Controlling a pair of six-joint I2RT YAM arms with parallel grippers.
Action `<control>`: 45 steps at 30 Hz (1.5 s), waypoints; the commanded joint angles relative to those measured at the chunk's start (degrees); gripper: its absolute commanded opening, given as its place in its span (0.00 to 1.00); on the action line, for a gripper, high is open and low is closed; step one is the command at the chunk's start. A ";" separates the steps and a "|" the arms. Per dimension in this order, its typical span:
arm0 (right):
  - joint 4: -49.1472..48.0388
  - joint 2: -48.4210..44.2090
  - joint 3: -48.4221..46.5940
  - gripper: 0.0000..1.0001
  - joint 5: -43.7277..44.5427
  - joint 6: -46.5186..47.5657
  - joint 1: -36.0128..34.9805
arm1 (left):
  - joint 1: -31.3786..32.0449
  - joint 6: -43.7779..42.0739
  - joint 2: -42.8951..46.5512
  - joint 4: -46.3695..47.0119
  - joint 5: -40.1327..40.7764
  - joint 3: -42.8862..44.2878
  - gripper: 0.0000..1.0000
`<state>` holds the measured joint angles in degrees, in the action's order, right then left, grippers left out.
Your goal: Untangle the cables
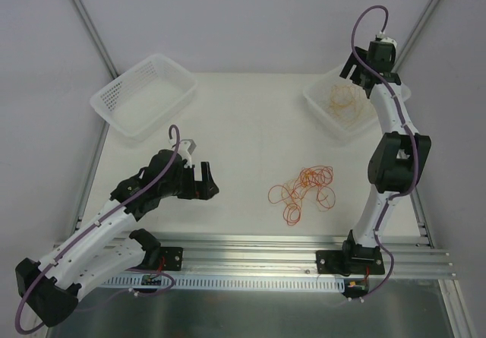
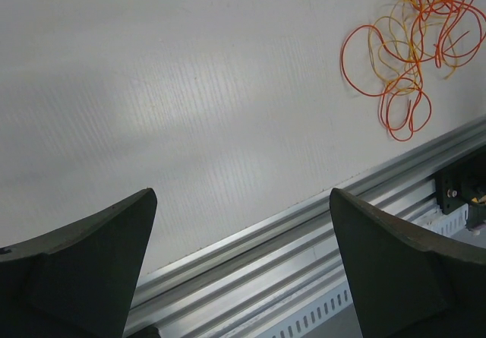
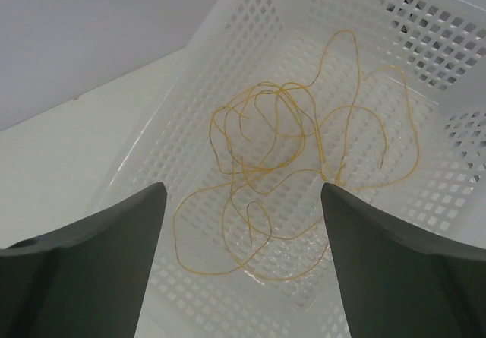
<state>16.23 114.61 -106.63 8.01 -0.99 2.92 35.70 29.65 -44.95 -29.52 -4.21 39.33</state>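
A tangle of thin red and orange-yellow cables (image 1: 305, 190) lies on the white table right of centre; it also shows at the top right of the left wrist view (image 2: 414, 45). Loose orange-yellow cables (image 3: 292, 167) lie in the right white basket (image 1: 325, 102). My right gripper (image 3: 243, 224) is open and empty, hovering above that basket (image 3: 228, 34); it shows in the top view (image 1: 363, 74). My left gripper (image 1: 206, 180) is open and empty, well left of the tangle; in its wrist view (image 2: 243, 232) it hangs above the table's front edge.
A second white basket (image 1: 144, 95) with no cables in it stands at the back left. An aluminium rail (image 1: 266, 247) runs along the table's front edge, also in the left wrist view (image 2: 304, 232). Frame posts rise at both back corners.
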 commanded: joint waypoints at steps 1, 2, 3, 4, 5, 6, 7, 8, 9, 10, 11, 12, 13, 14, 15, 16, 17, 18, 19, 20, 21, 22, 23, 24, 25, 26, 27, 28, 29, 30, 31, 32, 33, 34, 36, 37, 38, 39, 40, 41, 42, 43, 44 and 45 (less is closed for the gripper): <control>2.04 -5.69 -2.88 0.91 -1.42 0.46 -0.02 | 0.59 2.43 -0.40 0.95 -1.24 -0.13 0.99; 4.23 -6.49 -2.80 0.93 -1.85 0.73 -0.02 | 0.60 2.43 -0.66 1.04 -1.42 -0.05 0.99; 5.29 -7.81 -2.36 0.94 -2.12 0.64 -0.02 | 0.60 2.26 -1.10 0.95 -1.85 0.13 0.99; 6.52 -10.17 -1.83 0.95 -2.56 0.73 -0.10 | 0.60 2.17 -1.37 0.95 -2.12 0.39 0.99; 7.84 -11.76 -1.22 0.95 -3.69 0.73 -0.11 | 0.60 2.08 -1.54 1.04 -2.38 0.48 0.99; 10.46 -13.43 1.31 0.95 -3.96 0.64 -0.45 | 0.51 2.08 -1.98 1.04 -2.38 0.57 0.99; 11.79 -17.01 2.90 0.95 -4.14 0.29 -0.63 | 0.59 2.08 -2.25 1.04 -2.73 0.66 0.99; 13.81 -19.05 5.27 0.95 -4.67 -1.10 -0.98 | 0.51 2.08 -2.51 1.04 -2.82 0.66 0.99; 14.44 -20.90 7.73 0.95 -5.37 -2.16 -1.68 | 0.59 2.08 -2.95 1.04 -3.08 0.66 0.99; 15.05 -23.18 13.76 0.95 -6.07 -3.56 -2.04 | 0.51 2.08 -3.39 1.13 -3.17 0.66 0.99; 15.41 -27.20 16.95 0.95 -9.56 -5.49 -2.39 | 0.59 2.08 -3.65 1.13 -3.52 0.57 0.99; 15.50 -29.51 20.11 0.94 -10.72 -8.03 -2.83 | 0.60 2.08 -4.35 1.30 -4.05 0.74 0.99; 15.67 -31.53 27.02 0.94 -11.17 -9.28 -4.05 | 0.60 1.99 -4.71 1.48 -4.92 0.83 0.99; 16.20 -35.55 29.96 0.94 -10.65 -9.98 -5.02 | 0.60 1.99 -5.06 1.65 -5.28 0.75 0.99; 16.64 -37.33 33.12 0.93 -10.13 -10.86 -7.29 | 0.68 1.99 -5.67 1.92 -5.63 0.92 0.99; 17.25 -38.92 35.76 0.93 -9.77 -11.22 -8.53 | 0.68 1.99 -6.02 2.18 -5.90 0.92 0.99; 18.21 -40.59 40.84 0.93 -9.25 -11.74 -9.67 | 0.68 1.99 -6.29 2.36 -6.60 1.10 0.99; 18.57 -43.39 43.15 0.92 -9.42 -12.18 -11.86 | 0.60 1.99 -6.90 2.62 -6.86 1.27 0.99; 18.84 -44.89 45.17 0.90 -9.42 -12.89 -12.93 | 0.68 1.99 -7.17 2.97 -7.13 1.36 0.99; 19.27 -46.13 49.63 0.89 -8.72 -13.59 -15.11 | 0.77 1.90 -7.43 3.15 -7.30 1.54 0.99; 19.28 -48.49 51.68 0.87 -8.71 -13.86 -16.09 | 0.68 1.99 -8.04 3.32 -7.74 1.71 0.99; 19.37 -49.64 53.87 0.84 -8.37 -14.99 -16.97 | 0.77 2.08 -8.31 3.50 -7.83 1.89 0.99; 19.28 -50.53 55.72 0.82 -6.71 -15.70 -17.94 | 0.77 2.25 -8.66 3.59 -8.01 1.98 0.99; 19.02 -51.67 59.66 0.80 -6.43 -16.31 -19.34 | 0.77 2.43 -9.01 3.59 -8.36 2.33 0.99; 18.49 -53.16 61.35 0.75 -6.08 -17.54 -20.05 | 0.68 2.52 -9.28 3.76 -8.53 2.33 0.99; 17.44 -53.95 62.84 0.72 -5.38 -17.90 -20.75 | 0.86 2.87 -9.37 3.85 -8.80 2.42 0.99; 17.00 -54.48 65.56 0.69 -4.76 -18.25 -21.89 | 0.86 3.04 -9.45 3.94 -8.97 2.33 0.99; 16.47 -55.27 66.45 0.63 -4.24 -18.51 -22.34 | 0.86 3.13 -9.46 3.94 -9.24 2.15 0.99; 15.34 -55.54 67.33 0.60 -3.54 -18.60 -23.12 | 1.03 3.31 -9.46 4.12 -9.33 2.07 0.99; 14.54 -55.54 68.47 0.54 -3.44 -18.52 -23.39 | 0.95 3.40 -9.37 4.20 -9.41 1.80 0.99; 14.01 -55.37 69.09 0.52 -3.35 -18.43 -23.57 | 1.12 3.48 -9.37 4.29 -9.68 1.71 0.99; 12.96 -54.93 69.45 0.50 -2.92 -18.43 -23.66 | 1.12 3.49 -9.37 4.38 -9.94 1.54 0.99; 12.34 -54.58 69.89 0.47 -3.00 -18.26 -23.75 | 1.12 3.49 -9.37 4.47 -10.03 1.45 0.99; 11.73 -54.23 70.50 0.45 -2.83 -18.17 -23.92 | 1.21 3.49 -9.28 4.38 -10.03 1.36 0.99; 10.32 -53.26 70.51 0.39 -2.74 -17.82 -24.45 | 1.30 3.66 -9.11 4.47 -10.38 1.19 0.99; 10.05 -52.91 69.90 0.36 -2.48 -17.55 -24.97 | 1.39 3.75 -9.10 4.56 -10.47 1.19 0.99; 9.88 -52.56 69.46 0.34 -1.95 -17.38 -26.54 | 1.39 3.92 -8.84 4.47 -10.38 1.01 0.99; 10.05 -52.03 68.93 0.26 -1.34 -17.11 -27.34 | 1.39 3.93 -8.75 4.56 -10.30 1.01 0.99; 10.14 -51.59 68.23 0.20 -0.98 -17.02 -28.13 | 1.39 4.01 -8.58 4.56 -10.29 0.84 0.99; 10.75 -51.15 66.57 0.15 -0.37 -16.85 -29.88 | 1.47 3.93 -8.40 4.56 -10.21 0.66 0.99; 11.10 -50.37 65.68 0.05 -0.10 -17.02 -30.86 | 1.47 4.01 -8.14 4.64 -10.29 0.48 0.99; 11.63 -50.01 64.72 0.02 0.16 -17.20 -31.91 | 1.47 4.01 -8.14 4.56 -10.12 0.31 0.99; 11.98 -49.66 62.70 0.01 0.25 -17.29 -34.10 | 1.47 4.10 -7.79 4.56 -10.12 0.13 0.99; 12.51 -48.87 61.12 0.00 0.43 -17.63 -35.34 | 1.47 4.10 -7.70 4.47 -9.94 -0.04 0.99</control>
<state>29.06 64.86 -39.40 6.48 -17.89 -29.10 36.77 32.93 -54.00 -25.91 -13.30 39.48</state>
